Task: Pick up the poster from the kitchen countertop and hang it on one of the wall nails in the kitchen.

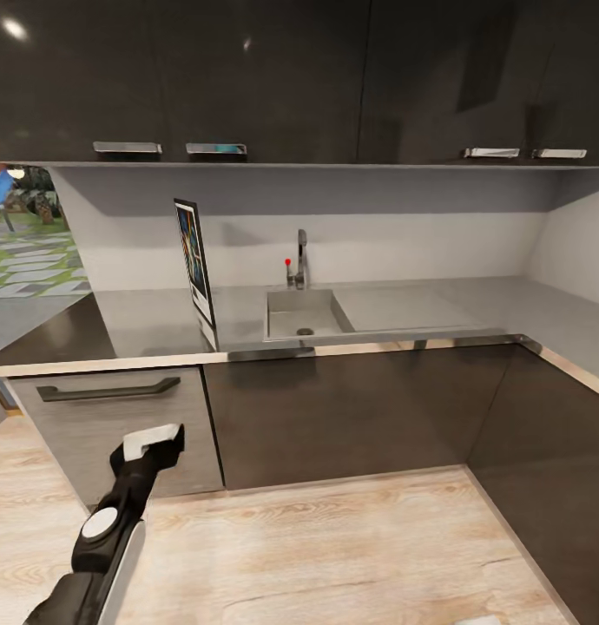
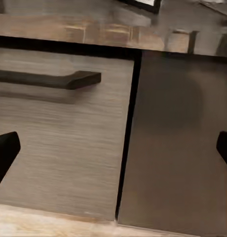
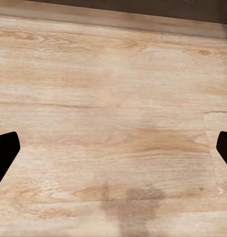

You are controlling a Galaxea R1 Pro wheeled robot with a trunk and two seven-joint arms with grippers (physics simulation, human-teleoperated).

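Both grippers, left [image 2: 113, 148] and right [image 3: 113, 150], hang spread and empty, while the poster [image 1: 195, 269] left of frame centre stands ungrasped on the kitchen countertop [image 1: 152, 321], so everything remains.

No legible text, label, brand, number or sign was found in any view. The poster [image 1: 196, 265], standing upright on the kitchen countertop [image 1: 152, 321] and seen nearly edge-on, showed coloured artwork only; any lettering on it was too foreshortened and small to be read.
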